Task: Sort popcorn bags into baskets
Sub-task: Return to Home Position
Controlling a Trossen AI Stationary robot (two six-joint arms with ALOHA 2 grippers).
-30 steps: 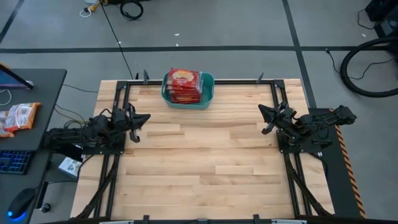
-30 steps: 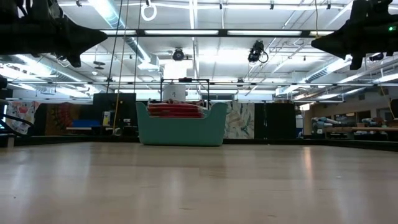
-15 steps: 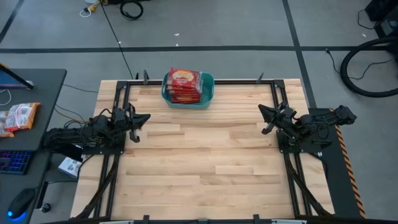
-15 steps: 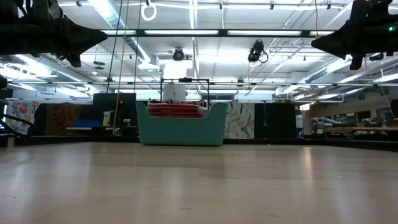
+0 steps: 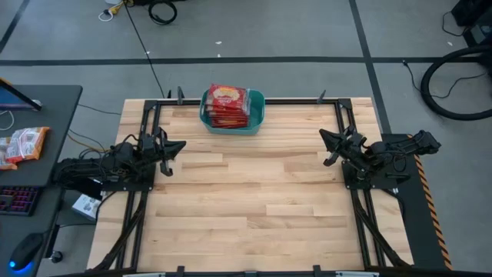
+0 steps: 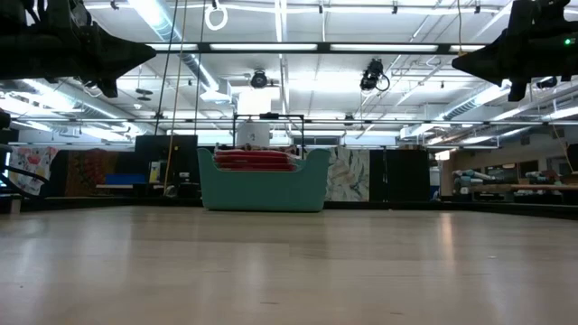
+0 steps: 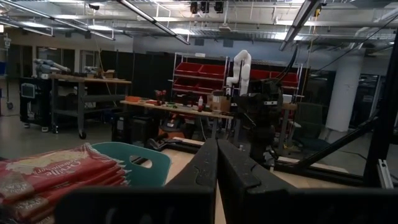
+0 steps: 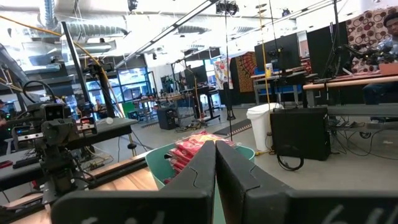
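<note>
A teal basket (image 5: pixel 257 115) stands at the table's far edge, near the middle, and holds a stack of red popcorn bags (image 5: pixel 227 106) that rises above its rim. It also shows in the low view (image 6: pixel 262 185) and in both wrist views (image 7: pixel 134 165) (image 8: pixel 158 163). My left gripper (image 5: pixel 178 146) hangs shut and empty above the table's left side. My right gripper (image 5: pixel 326 141) hangs shut and empty above the table's right side. Both point inward, well clear of the basket.
A dark metal frame (image 5: pixel 246 100) runs along the table's far, left and right edges. An orange-and-white packet (image 5: pixel 21 144) lies on the desk off the table's left side, beside a keyboard (image 5: pixel 17 200). The bare wooden tabletop (image 5: pixel 246 200) stretches between the arms.
</note>
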